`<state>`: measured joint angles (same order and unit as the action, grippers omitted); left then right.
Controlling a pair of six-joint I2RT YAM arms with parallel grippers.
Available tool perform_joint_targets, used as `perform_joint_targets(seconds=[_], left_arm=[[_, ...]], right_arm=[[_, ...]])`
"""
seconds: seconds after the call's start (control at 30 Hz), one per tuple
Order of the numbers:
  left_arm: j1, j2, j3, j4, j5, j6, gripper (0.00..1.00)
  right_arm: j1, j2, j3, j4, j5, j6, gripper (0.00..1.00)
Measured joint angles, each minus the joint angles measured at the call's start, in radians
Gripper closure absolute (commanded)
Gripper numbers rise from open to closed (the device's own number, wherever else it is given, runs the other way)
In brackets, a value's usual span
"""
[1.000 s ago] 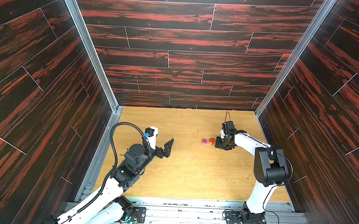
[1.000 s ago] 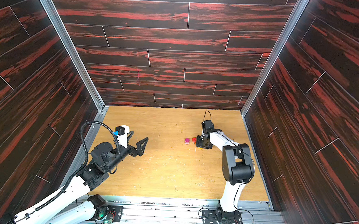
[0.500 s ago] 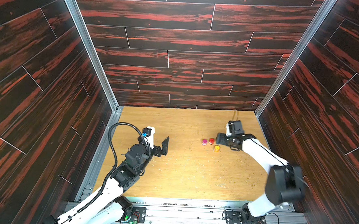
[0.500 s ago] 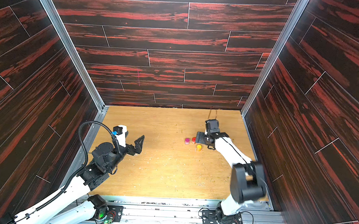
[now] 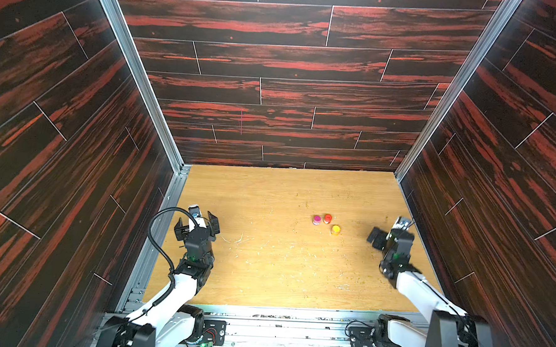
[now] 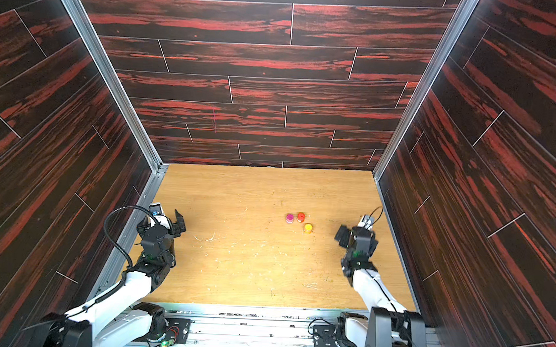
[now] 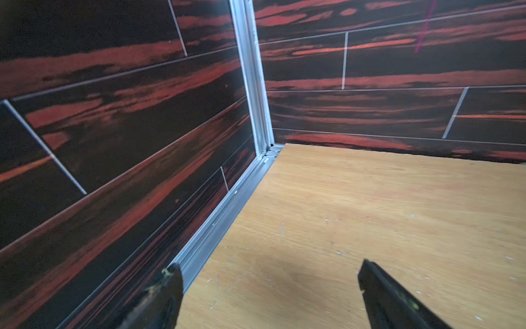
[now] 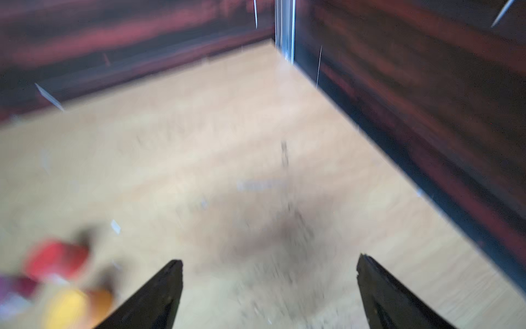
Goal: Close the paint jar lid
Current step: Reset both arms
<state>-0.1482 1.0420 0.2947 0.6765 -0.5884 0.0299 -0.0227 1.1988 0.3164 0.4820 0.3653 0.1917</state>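
Both released: your left tool [image 5: 198, 224] and right tool [image 5: 388, 235], apart from the pink jar [image 5: 316, 219], red jar [image 5: 327, 218] and yellow jar [image 5: 335, 229]

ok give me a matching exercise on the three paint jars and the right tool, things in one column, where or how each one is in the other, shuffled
Things
1. pink jar
2. red jar
3. yellow jar
4. right tool

Place or state
A. open, holding nothing
B. farthest left of the three
C. farthest right of the three and nearest the front
D. between the other two, side to side

Pairs: 1-B, 2-D, 3-C, 4-A
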Motion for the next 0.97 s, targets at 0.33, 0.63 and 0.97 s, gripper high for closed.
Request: perform_joint_targets(seconds=[0.33,0.63,0.97], left_arm=[[0.039,0.392,-0.072,0.358,0.193,-0.003,0.0],[0.145,0.539,0.088,0.285,0.278,-0.082,0.0],[0.181,0.513,0.122,0.177,0.336,-0.134,0.0]], right_arm=[[0.009,0.339,-0.065,0.613,-0.066,-0.108,0.01],[-0.039,0.352,-0.044,0.654,-0.09,-0.09,0.02],[-0.039,0.352,-0.044,0.655,-0.093,-0.088,0.02]])
